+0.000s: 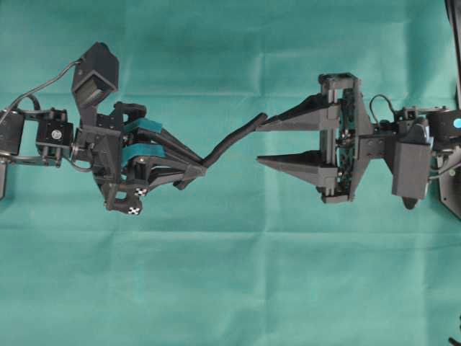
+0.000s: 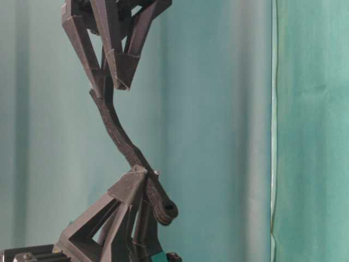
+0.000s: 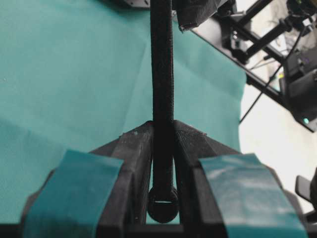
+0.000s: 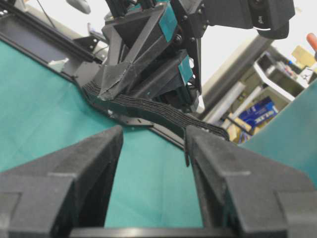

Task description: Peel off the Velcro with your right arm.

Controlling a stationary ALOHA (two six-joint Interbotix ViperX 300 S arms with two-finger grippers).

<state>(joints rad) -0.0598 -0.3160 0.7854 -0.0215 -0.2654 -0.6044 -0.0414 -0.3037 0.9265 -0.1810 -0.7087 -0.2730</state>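
Overhead view, Velcro (image 1: 229, 141) pinched in left gripper (image 1: 200, 167) (teal fingers), free end touching one finger of gaping right gripper (image 1: 259, 141).

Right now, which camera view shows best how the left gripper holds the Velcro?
The left wrist view: the Velcro is pinched between the left gripper's closed fingers, its rounded end poking out behind. The overhead view shows the whole strap reaching the right gripper, but small. The table-level view shows the grip from the side. The right wrist view shows it partly hidden.

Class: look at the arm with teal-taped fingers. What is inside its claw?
The Velcro is clamped inside the left claw, its rounded end poking out behind the fingertips. The pinched part is hidden.
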